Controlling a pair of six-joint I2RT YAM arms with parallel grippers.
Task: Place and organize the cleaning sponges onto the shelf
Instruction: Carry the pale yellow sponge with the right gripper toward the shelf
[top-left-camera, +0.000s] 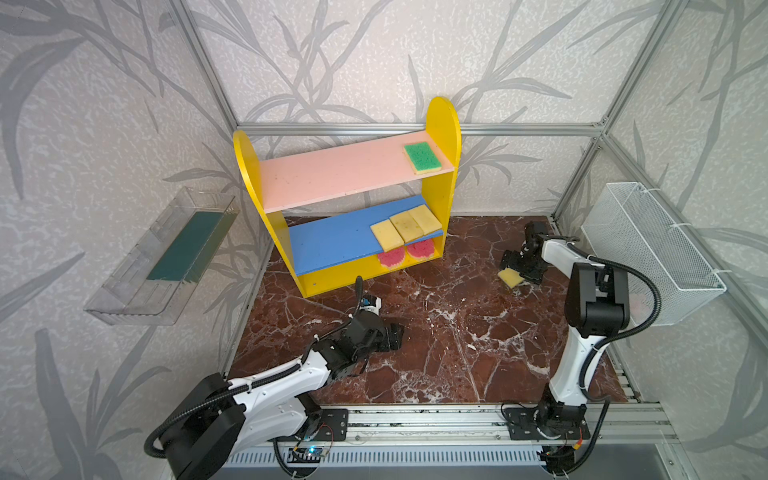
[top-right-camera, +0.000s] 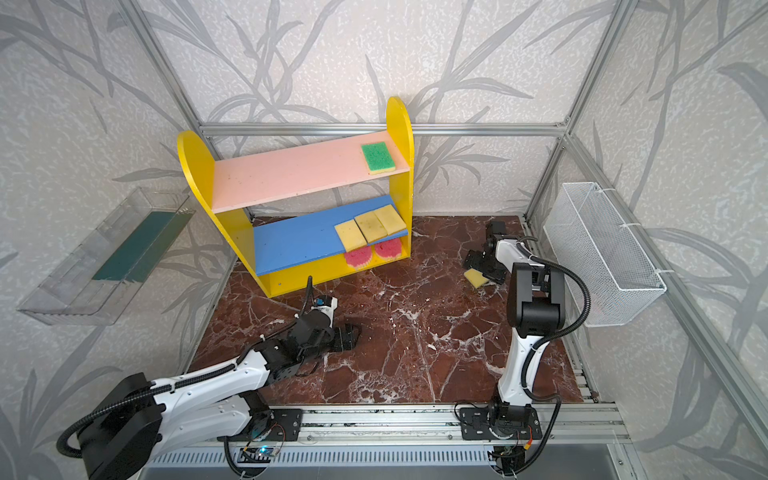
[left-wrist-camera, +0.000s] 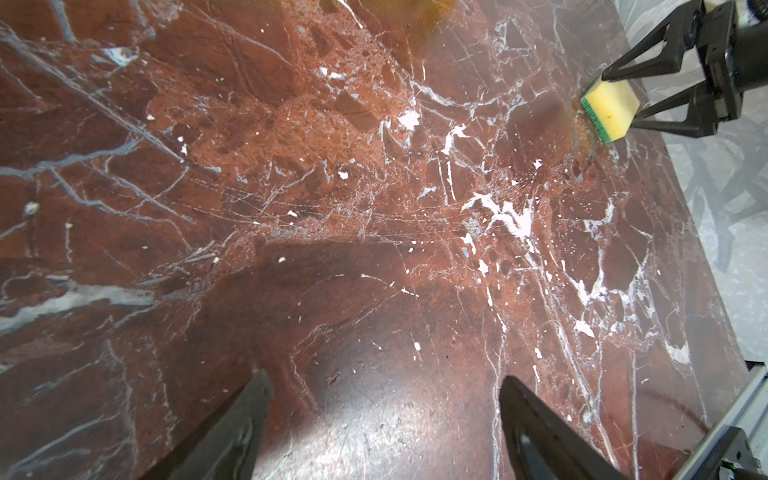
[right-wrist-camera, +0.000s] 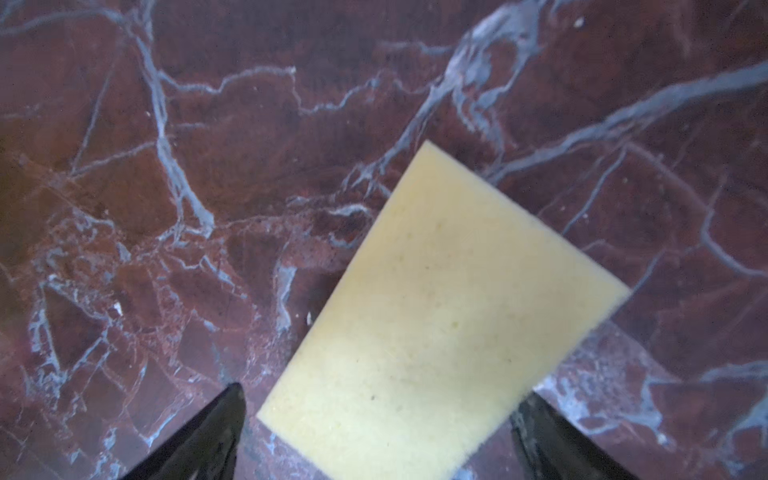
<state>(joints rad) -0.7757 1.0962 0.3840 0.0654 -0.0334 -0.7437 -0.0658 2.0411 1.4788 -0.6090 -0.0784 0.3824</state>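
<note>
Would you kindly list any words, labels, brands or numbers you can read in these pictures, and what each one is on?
None can be read: the sponges, the shelf, the wire basket and the clear tray show no print. Small circuit boards at the arm bases are too small to read.

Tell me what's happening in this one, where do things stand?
Two robot arms are stocking a small yellow shelf with sponges. Six are on it: a green-topped sponge on the pink top board, three pale yellow rectangular sponges in a row on the blue middle board, two round pink sponges on the yellow base. One yellow sponge with a green face lies on the red marble tabletop, between the open jaws of the right gripper, not yet gripped. The left gripper is open and empty.
</note>
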